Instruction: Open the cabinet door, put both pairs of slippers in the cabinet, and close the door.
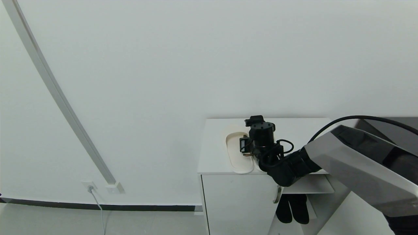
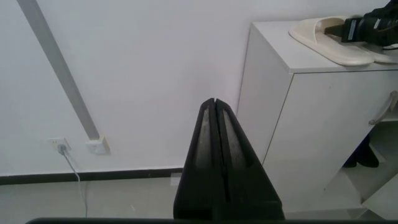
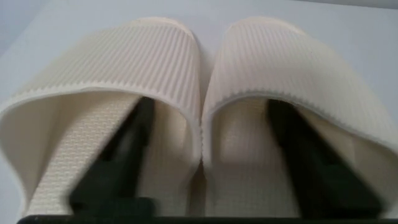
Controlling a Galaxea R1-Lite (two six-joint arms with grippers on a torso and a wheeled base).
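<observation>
Right gripper spread apart, one finger inside each cream slipper, cabinet top 9 o'clock side; left gripper closed, empty.

A plain white wall takes up nearly everything before me, evenly lit. A grey strip slants down it from eleven o'clock toward seven, ending at a small white box. At the box's nine o'clock a socket holds a plug; its white cable drops across the dark skirting band to the pale floor.
</observation>
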